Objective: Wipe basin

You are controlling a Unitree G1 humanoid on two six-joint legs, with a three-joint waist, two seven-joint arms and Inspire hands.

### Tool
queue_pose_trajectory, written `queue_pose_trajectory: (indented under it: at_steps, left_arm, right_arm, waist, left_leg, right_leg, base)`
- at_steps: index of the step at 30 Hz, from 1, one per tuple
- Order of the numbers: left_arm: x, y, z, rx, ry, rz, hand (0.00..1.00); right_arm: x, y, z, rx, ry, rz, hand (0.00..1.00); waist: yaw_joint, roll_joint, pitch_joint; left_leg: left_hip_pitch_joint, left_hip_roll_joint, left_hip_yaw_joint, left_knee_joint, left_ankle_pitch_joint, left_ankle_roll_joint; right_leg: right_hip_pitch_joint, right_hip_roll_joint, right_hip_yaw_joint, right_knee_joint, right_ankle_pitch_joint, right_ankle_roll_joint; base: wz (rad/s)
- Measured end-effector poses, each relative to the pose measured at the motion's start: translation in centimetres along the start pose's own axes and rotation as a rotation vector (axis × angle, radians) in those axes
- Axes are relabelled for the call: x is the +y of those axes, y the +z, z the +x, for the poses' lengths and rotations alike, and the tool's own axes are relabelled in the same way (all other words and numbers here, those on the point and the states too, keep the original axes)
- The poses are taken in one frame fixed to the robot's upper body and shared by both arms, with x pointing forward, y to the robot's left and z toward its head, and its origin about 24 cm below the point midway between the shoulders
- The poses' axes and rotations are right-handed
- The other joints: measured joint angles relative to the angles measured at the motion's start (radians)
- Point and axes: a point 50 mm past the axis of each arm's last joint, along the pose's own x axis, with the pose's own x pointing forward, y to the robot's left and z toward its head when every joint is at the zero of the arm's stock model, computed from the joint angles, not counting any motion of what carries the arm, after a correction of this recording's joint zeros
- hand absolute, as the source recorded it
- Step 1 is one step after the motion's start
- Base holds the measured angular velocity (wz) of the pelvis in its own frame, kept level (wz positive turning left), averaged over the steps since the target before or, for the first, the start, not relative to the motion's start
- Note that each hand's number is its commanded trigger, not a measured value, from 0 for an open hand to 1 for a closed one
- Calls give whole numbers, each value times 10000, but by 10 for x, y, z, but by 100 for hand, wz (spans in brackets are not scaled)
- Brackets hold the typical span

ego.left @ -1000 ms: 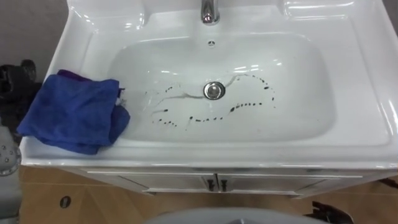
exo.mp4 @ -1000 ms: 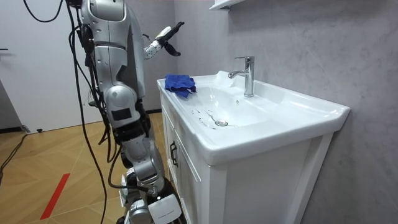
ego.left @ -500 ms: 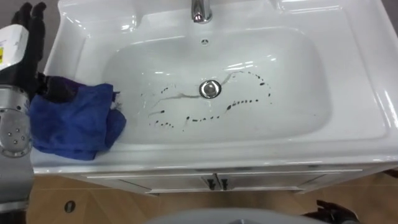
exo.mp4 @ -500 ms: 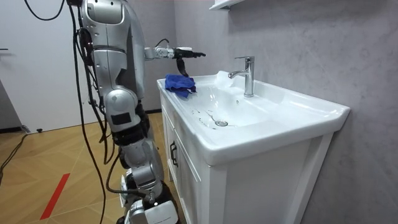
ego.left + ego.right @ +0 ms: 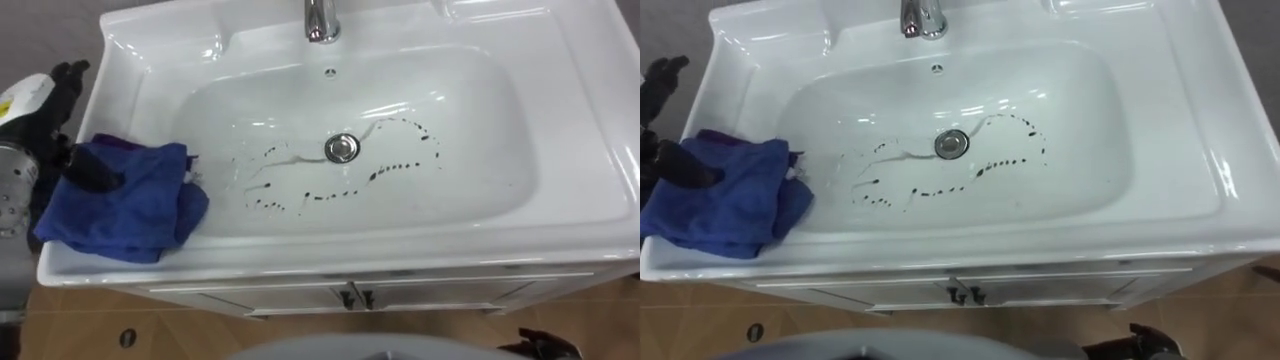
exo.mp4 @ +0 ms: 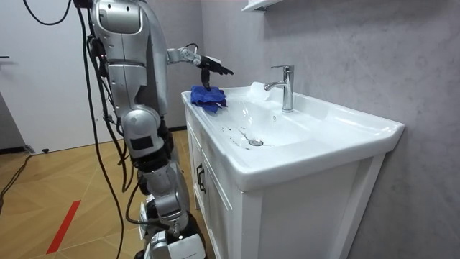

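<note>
The white basin lies below me, with a trail of dark marks curving round its drain. A crumpled blue cloth rests on the basin's left rim, partly drooping into the bowl. My left hand hovers over the cloth's left part, open, its fingers stretched toward the back and its thumb lying across the cloth's top. In the room view I stand at the cabinet's front with the left hand held out just above the cloth. A dark part of my right hand shows low at the bottom right edge.
A chrome faucet stands at the back middle of the basin. Below the front rim are the white cabinet doors with small handles. A wall runs behind the basin, and wooden floor lies to my left.
My left hand has come down over the blue cloth. The view has shifted slightly.
</note>
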Motion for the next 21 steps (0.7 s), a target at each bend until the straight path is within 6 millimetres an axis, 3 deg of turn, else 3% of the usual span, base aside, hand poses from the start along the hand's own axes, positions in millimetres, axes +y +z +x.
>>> queue_pose_trajectory:
  at_steps: [4, 9, 14, 21]
  left_arm:
    - [1, 0, 0, 68, -561, 95, 0]
    - [17, 5, 1, -93, -583, 544, 0]
    - [32, 9, 2, -177, -215, 869, 0]
    - [31, 9, 2, -177, -336, 883, 0]
  right_arm:
    - [0, 1, 0, -16, 25, -211, 0]
    - [0, -2, 0, 50, 35, -217, 0]
    - [-4, -1, -1, 33, -74, -233, 0]
    - [-8, 5, 0, -103, -157, -282, 0]
  waist:
    - [17, -22, 22]
    - [245, -38, 68]
    - [291, 145, 65]
    - [281, 215, 58]
  left_leg:
    - [0, -9, 1, 0, 0, 0]
    - [-28, -18, 2, 10, -1, 0]
    - [-38, -14, -11, 10, 0, 0]
    - [-37, 4, -13, 7, -1, 0]
  right_leg:
    - [-6, -8, 6, -6, 0, 0]
    - [-15, -19, -16, -42, -1, 0]
    - [-12, -19, -41, -43, 0, 0]
    - [22, -1, -9, -17, 1, -2]
  base:
    - [0]
    - [0]
    - [0]
    - [-1]
